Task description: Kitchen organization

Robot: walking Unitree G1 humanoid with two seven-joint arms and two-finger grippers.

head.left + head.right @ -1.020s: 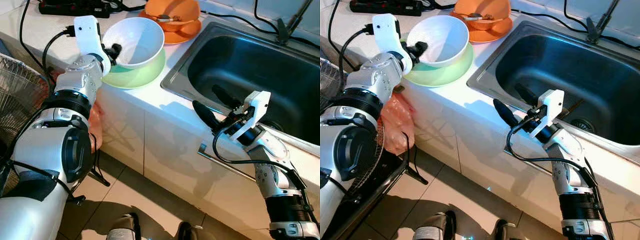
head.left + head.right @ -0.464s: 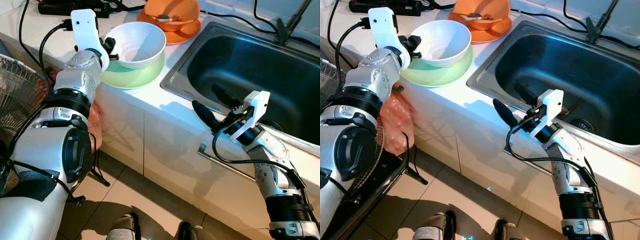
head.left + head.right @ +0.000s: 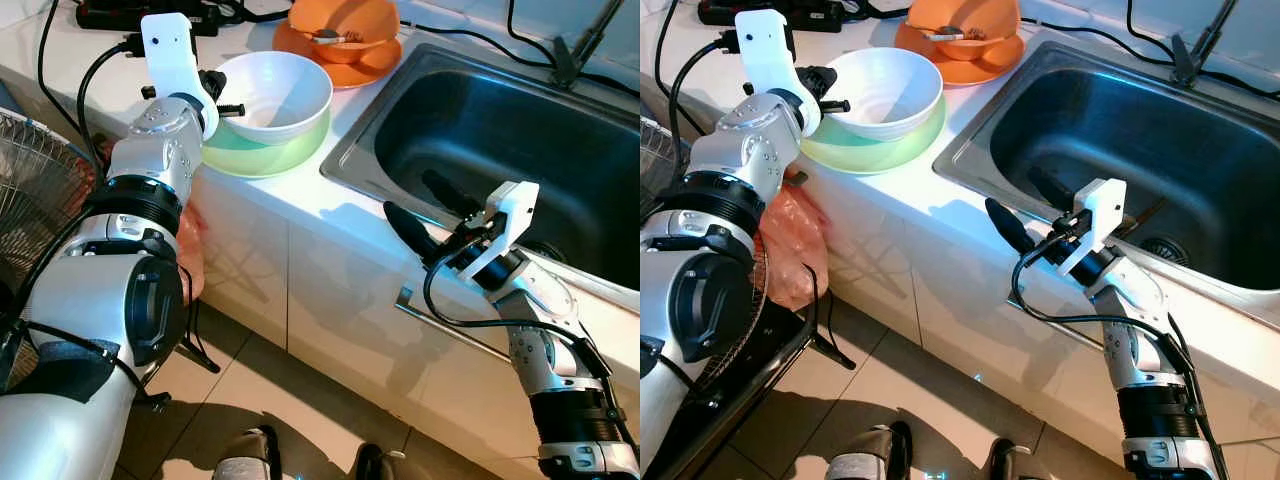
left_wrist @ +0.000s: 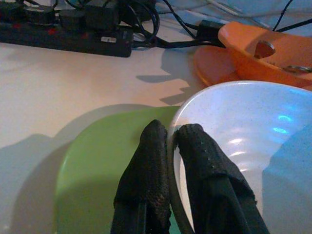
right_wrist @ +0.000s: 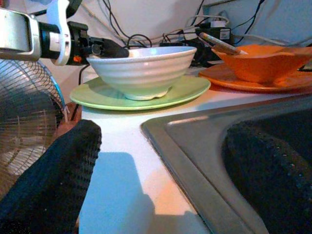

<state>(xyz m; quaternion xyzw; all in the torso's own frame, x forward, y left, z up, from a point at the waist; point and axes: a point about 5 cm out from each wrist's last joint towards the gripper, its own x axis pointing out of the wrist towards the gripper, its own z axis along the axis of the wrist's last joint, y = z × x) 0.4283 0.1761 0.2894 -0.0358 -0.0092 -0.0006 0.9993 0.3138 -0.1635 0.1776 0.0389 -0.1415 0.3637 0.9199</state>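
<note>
A white bowl [image 3: 275, 92] rests on a light green plate [image 3: 262, 157] on the white counter, left of the sink [image 3: 500, 140]. My left gripper [image 3: 222, 100] is shut on the bowl's near-left rim. In the left wrist view one finger lies outside the white bowl [image 4: 243, 141] and one inside it, over the green plate [image 4: 97, 161]. My right gripper [image 3: 425, 207] hangs open over the sink's front-left corner with nothing in it. In the right wrist view the white bowl [image 5: 139, 68] stands upright on the green plate [image 5: 141, 92].
An orange bowl [image 3: 345, 22] with a spoon sits on an orange plate [image 3: 352, 70] behind the white bowl. A black power strip [image 3: 150, 15] and cables lie at the back left. A fan [image 3: 30, 190] and an orange bag [image 3: 192, 260] stand below the counter's left end. A cabinet handle [image 3: 450, 328] juts out under the sink.
The white bowl was tilted up towards me and is now lowered level onto the green plate, with the left gripper still on its rim. The right arm has stayed put.
</note>
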